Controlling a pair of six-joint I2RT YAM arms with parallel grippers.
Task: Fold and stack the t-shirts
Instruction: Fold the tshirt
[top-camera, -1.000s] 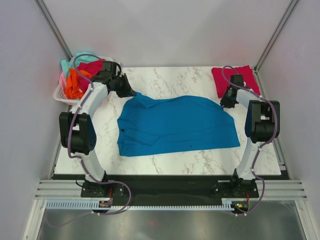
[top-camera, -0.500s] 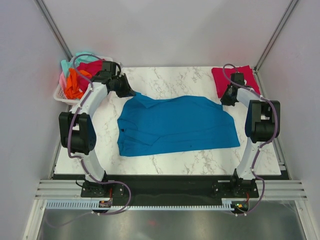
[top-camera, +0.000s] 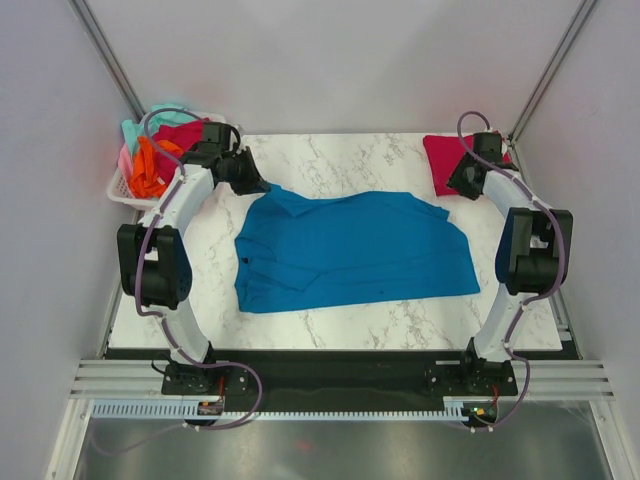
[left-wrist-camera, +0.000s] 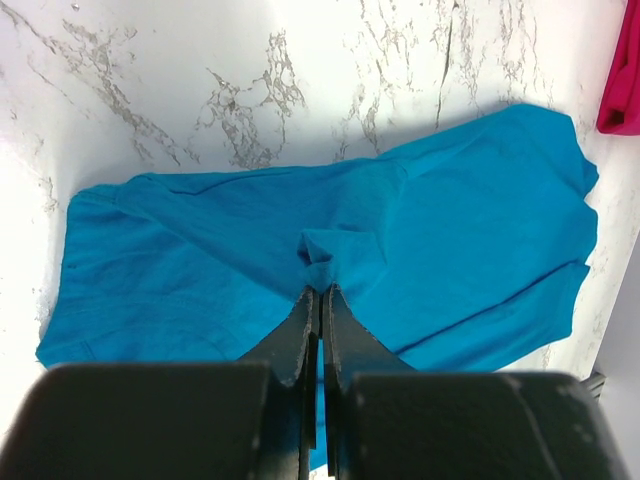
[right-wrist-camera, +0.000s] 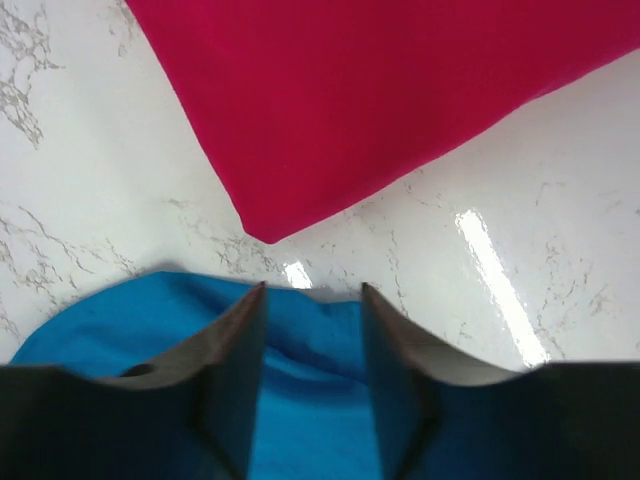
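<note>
- Right gripper has drawn back from the teal shirt's 2 o'clock corner toward the red shirt since a second ago; the left arm and both shirts lie as they did.
- Its fingers are spread, with nothing between them. In the right wrist view they hang over the teal shirt's edge, and the red shirt's near corner lies just beyond on bare marble.
- The left gripper is at the teal shirt's 10 o'clock corner. Its fingers are pressed together, and a small pucker of teal cloth rises right at their tips, so it seems to pinch that cloth.
- The teal shirt lies spread out, mostly flat, across the middle of the table, with a few soft creases.
- The red shirt lies folded flat at the table's 1 o'clock corner, apart from the teal shirt.
- At 10 o'clock, off the table's corner, a white basket holds a heap of shirts: orange, mint, pink and a crimson one.
</note>
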